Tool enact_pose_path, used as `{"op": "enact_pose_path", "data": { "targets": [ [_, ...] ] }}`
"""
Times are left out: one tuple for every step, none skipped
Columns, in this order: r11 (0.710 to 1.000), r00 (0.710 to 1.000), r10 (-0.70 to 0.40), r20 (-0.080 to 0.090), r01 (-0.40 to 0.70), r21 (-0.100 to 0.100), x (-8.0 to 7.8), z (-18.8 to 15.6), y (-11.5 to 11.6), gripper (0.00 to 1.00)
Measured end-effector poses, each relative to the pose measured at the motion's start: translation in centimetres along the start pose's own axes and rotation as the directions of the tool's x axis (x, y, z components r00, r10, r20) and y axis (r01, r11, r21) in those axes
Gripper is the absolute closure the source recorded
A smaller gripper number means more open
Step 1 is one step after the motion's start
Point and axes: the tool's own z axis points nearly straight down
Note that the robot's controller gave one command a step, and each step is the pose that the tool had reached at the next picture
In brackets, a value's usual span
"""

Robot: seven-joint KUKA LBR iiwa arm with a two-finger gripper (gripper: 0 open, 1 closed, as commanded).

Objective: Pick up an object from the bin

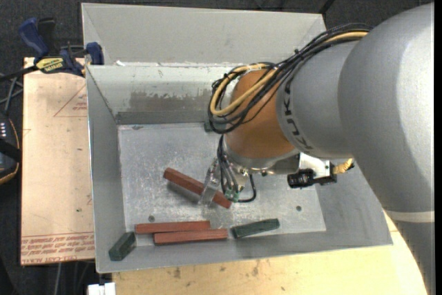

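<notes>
Red-brown bar, tilted, lies flat on the bin floor right under the gripper. The gripper sits low over the bar's view-right end, touching or just above it, cannot tell which. Gripper state: cannot tell, released or clenched not readable from this angle, and the bar is not clearly seen grasped. The bar's other end sticks out up and view-left of the gripper. Just below the gripper and slightly view-right, toward the near wall, is a dark green block, slim, slightly tilted, apart from the bar. Below and view-left of the gripper, the upper red-brown stick and lower red-brown stick lie side by side, touching, roughly parallel to the near wall. Further view-left, in the near corner and well apart from the gripper, is a small dark green piece. Directly above the gripper is the orange cover on the wrist, with black and yellow cables looped over it, then the grey arm coming in from view-right. Grey metal bin around everything, floor scuffed.
</notes>
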Motion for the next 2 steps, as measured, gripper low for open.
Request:
{"op": "enact_pose_path", "data": {
  "targets": [
    [1.0,1.0,0.0,0.004,0.0,-0.003,-0.07,-1.15,0.05,1.0],
    [1.0,1.0,-0.001,0.003,0.001,-0.002,-0.05,-1.84,0.03,1.0]
  ]
}}
